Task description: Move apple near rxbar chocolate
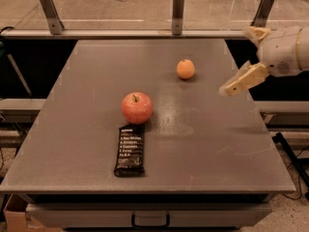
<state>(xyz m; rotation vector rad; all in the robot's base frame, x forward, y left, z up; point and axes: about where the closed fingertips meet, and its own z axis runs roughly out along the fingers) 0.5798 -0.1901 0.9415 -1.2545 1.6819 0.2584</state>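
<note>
- Table (72, 129): the grey flat top you are looking across, seen from its near edge; everything below lies on it or hangs beside it.
- Apple (137, 108): red with yellowish patches, standing upright with its short dark stem on top, left of the table's middle.
- Snack bar (130, 150): a flat black wrapper with lines of white text, lying lengthwise toward you. Its far end sits just beside the apple's near side (you cannot tell whether the two touch).
- Orange (185, 69): a smaller plain fruit, farther back and to the right, well apart from both the apple and the bar.
- Gripper (237, 61): you will find it at the right edge of the view, above the table's right side, carried on the white arm (289, 52). Its two tan fingers (244, 79) stand spread wide, one pointing down and left, the other higher up near the back rail, with nothing between them. It is well apart from the apple and the bar; the orange is the nearest object to it.
- Back rail (120, 33): a pale bar along the far edge, with three upright metal posts (178, 11) rising from it.
- Drawer handle (150, 221): dark, centred below the near edge.
</note>
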